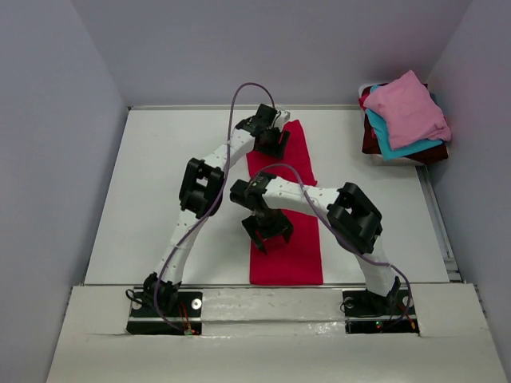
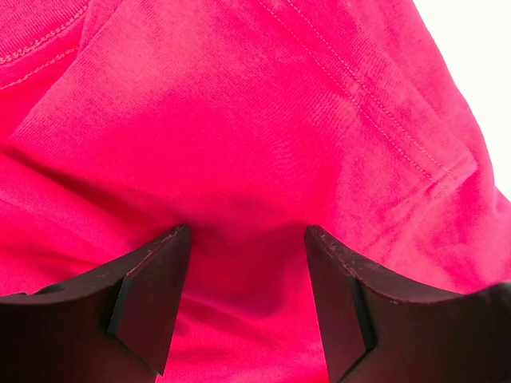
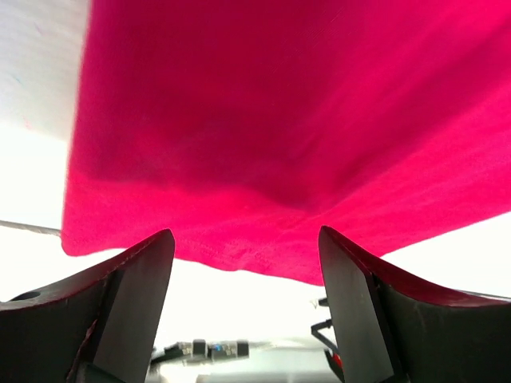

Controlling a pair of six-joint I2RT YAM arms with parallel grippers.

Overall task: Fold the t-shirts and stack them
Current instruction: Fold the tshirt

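Crimson t-shirt (image 1: 291, 247) lies as a long narrow strip on the white table (image 1: 160, 175), running under both my grippers from the far end to the near edge.

My left gripper (image 1: 271, 144) is at the strip's far end, over its left edge, with that arm stretched forward and bent at the elbow. Seen from its wrist, the left gripper (image 2: 247, 231) has its fingers spread wide. Red cloth (image 2: 263, 120) with stitched seams fills the space ahead of them and between them. The fingertips are very close to the fabric, but I cannot tell whether they touch it, and nothing is pinched.

My right gripper (image 1: 267, 235) hangs over the left half of the strip, nearer to me, with the arm folded across from the right. From its wrist, the right gripper (image 3: 245, 235) is also wide apart and grips nothing. The shirt (image 3: 279, 120) lies beyond its fingertips, one hemmed edge showing against the table.

Well off to the right of both grippers, in the far corner, is a pile. A pink t-shirt (image 1: 407, 108) is on top, a teal t-shirt (image 1: 391, 148) under it, and a maroon t-shirt (image 1: 371, 140) at the bottom.

A purple cable (image 1: 239, 100) loops above my left arm.
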